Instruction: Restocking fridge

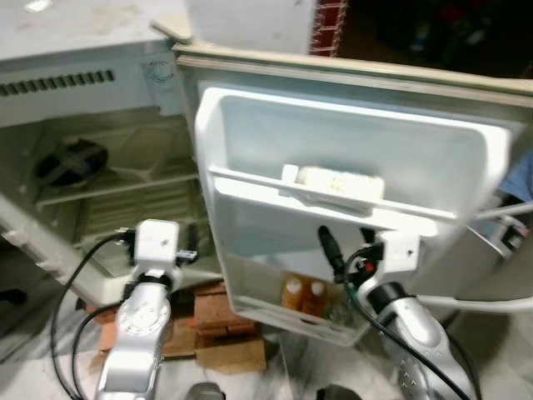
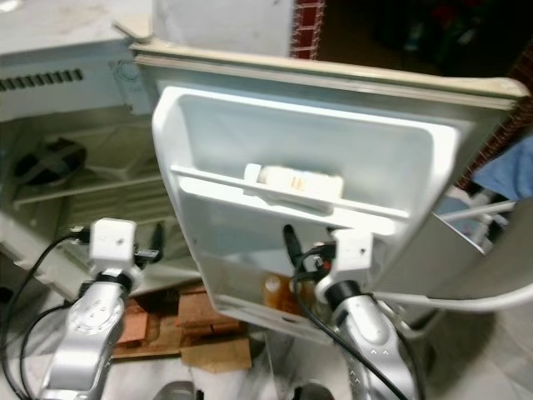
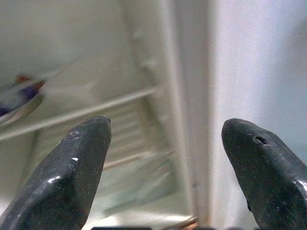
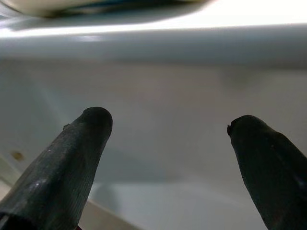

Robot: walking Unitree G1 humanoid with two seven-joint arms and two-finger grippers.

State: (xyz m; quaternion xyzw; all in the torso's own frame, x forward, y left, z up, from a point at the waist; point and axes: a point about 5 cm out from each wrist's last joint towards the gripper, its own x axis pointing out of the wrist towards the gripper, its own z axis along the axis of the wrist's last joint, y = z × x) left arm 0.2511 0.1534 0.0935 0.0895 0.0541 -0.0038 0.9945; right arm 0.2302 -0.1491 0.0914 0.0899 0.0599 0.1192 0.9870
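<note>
The small white fridge stands open, its door (image 1: 350, 142) swung towards me. A pale bottle (image 1: 340, 182) lies on its side on the door's middle shelf. Two orange bottles (image 1: 303, 296) stand in the door's bottom shelf. My right gripper (image 1: 346, 242) is open, held just below the middle door shelf, with nothing between its fingers (image 4: 72, 158). My left gripper (image 1: 190, 242) is open at the mouth of the fridge's inside, by the door's hinge edge, fingers (image 3: 72, 167) empty. A dark bowl (image 1: 71, 160) sits on the wire shelf inside.
Reddish bricks (image 1: 212, 312) and a piece of cardboard (image 1: 233, 354) lie on the floor under the fridge's front. A metal frame with blue cloth (image 1: 520, 179) stands at the far right. Black cables (image 1: 75, 283) hang from both wrists.
</note>
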